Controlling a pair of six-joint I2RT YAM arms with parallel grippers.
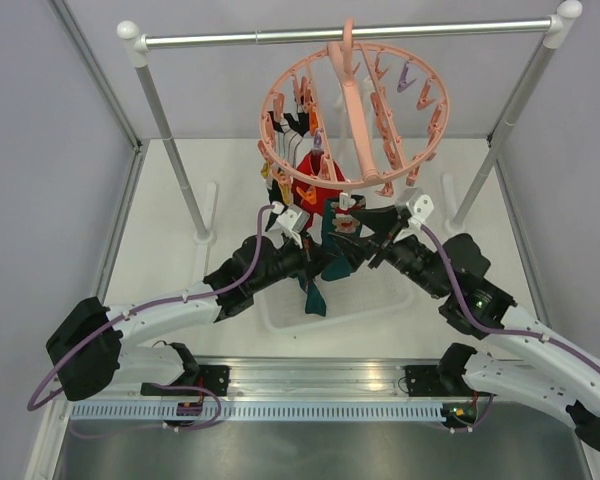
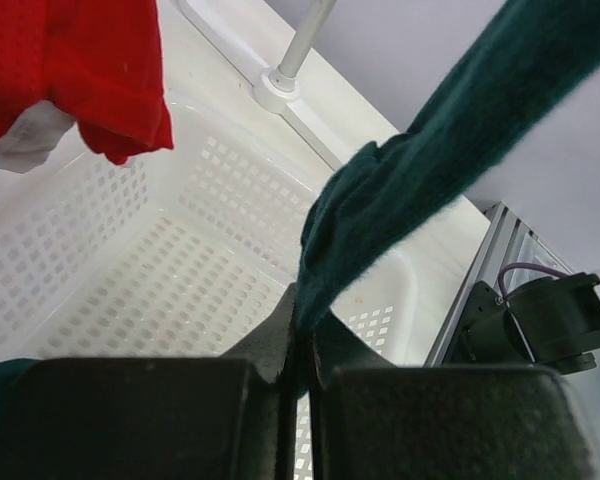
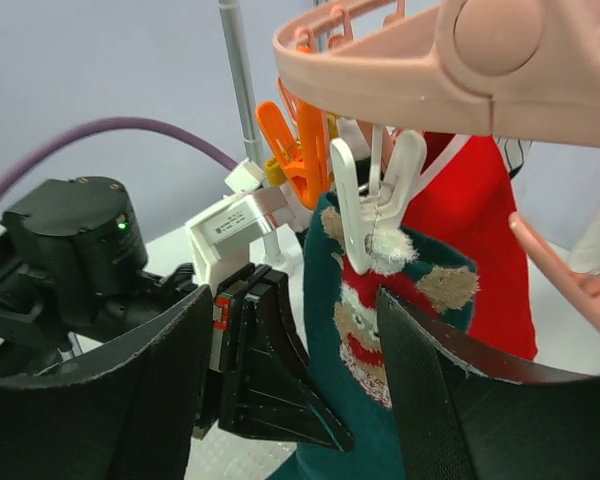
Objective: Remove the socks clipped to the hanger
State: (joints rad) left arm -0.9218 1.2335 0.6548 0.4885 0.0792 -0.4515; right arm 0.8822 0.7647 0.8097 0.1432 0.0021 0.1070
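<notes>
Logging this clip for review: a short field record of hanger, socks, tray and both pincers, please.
hanger: hooked on the silver rail
teal sock: held by a white clip, over the tray
red sock: hangs behind the teal sock
left pincer: shut on teal sock
right pincer: open, close to the white clip

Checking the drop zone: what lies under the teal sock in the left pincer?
A white perforated tray lies below the teal sock. The left pincer hides its near part.
</notes>
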